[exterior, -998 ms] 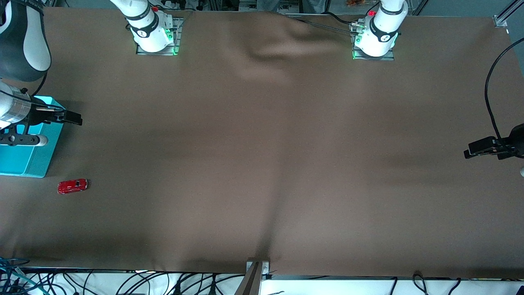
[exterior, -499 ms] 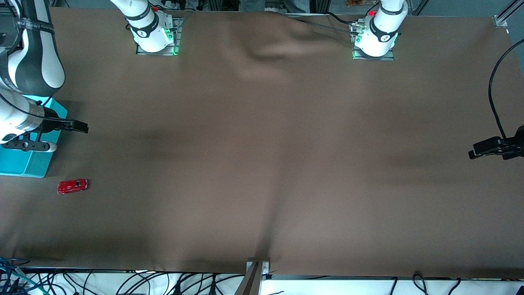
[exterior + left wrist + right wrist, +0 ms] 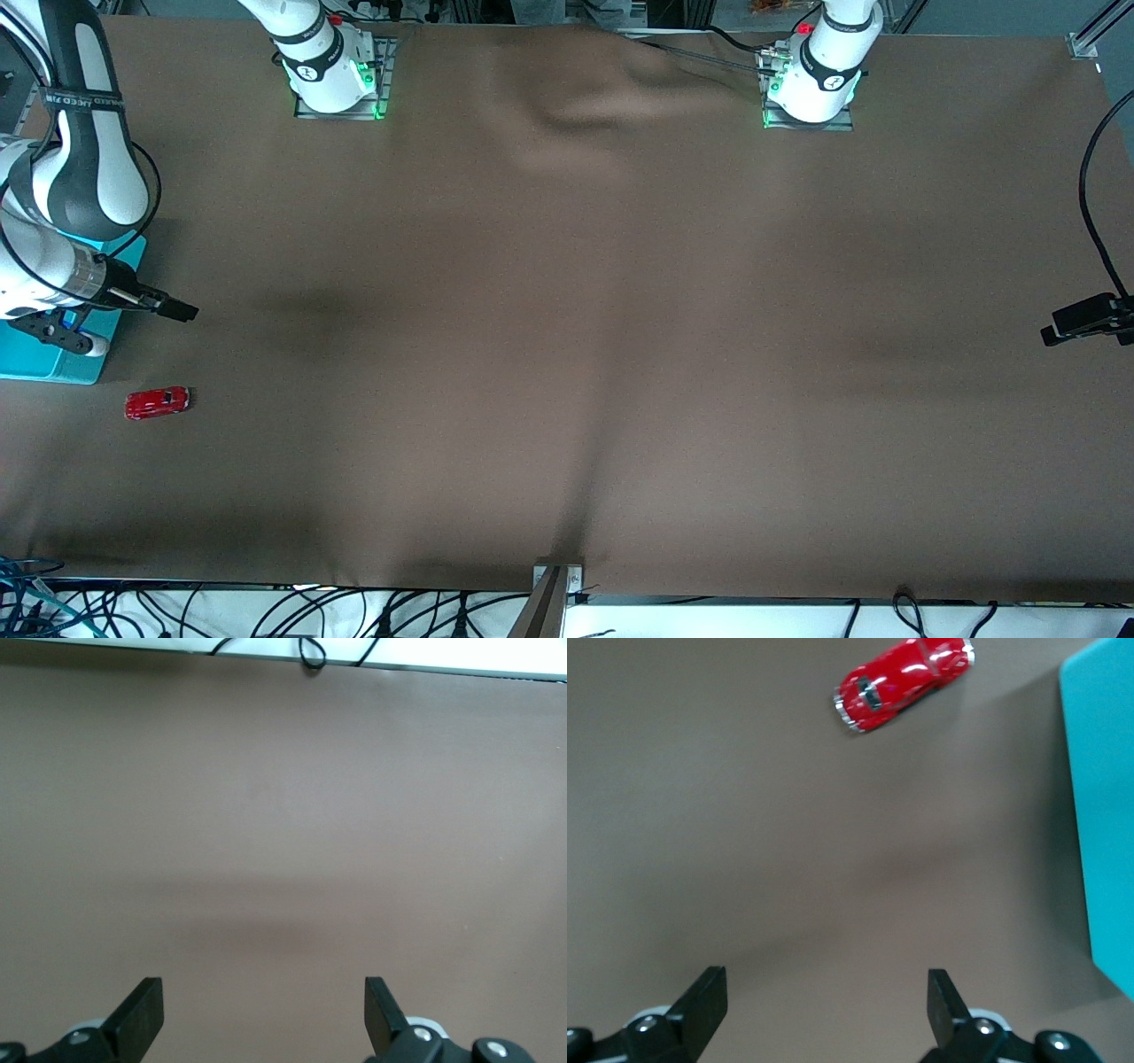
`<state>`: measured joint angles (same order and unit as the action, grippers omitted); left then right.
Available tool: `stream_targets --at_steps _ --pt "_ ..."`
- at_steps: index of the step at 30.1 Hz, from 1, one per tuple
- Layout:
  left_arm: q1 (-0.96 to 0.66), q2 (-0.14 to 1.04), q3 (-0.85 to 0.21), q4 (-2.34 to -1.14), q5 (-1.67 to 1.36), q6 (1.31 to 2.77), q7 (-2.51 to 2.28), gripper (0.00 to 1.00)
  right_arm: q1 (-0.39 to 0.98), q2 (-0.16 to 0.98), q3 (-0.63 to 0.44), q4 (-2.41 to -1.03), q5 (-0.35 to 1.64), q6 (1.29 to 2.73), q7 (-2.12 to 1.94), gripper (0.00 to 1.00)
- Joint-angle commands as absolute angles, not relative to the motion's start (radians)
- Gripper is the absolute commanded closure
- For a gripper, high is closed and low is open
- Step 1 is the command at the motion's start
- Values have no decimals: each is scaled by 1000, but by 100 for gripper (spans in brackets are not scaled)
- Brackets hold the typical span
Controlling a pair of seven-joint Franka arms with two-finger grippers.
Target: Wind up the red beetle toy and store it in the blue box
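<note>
Much of the bright turquoise plastic box (image 3: pixel 55 359) we see is hidden under the right arm and cut off at the desk's (image 3: pixel 567 310) right-arm end. Nearer the camera, just beside it, sits the glossy red beetle toy car (image 3: pixel 157 402). Right pincer (image 3: pixel 142 310) hangs beside the box, fingers apart, empty; left pincer (image 3: pixel 263 1014) waits apart over bare brown cloth.

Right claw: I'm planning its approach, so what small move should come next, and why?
Probably carry the right claw on toward the car and lower over it. The claw is open and empty beside the box, and the car sits untouched on the table, nearer the front camera.
</note>
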<state>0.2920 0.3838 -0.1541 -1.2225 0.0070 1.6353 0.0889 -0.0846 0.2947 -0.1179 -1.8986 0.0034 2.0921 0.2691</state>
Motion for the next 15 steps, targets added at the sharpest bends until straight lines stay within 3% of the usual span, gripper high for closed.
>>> stream_targets --at_steps 1,10,15 --pt "218 382 -56 -1203 9 1600 101 0 -89 340 -121 -1869 20 2143 460 0" --pt "46 361 185 -1210 -97 1589 110 0 -92 426 -132 -1770 14 2143 636 0" --pt "-3 353 230 -1216 -100 1586 112 0 -109 488 -133 -1706 -1 2144 757 0"
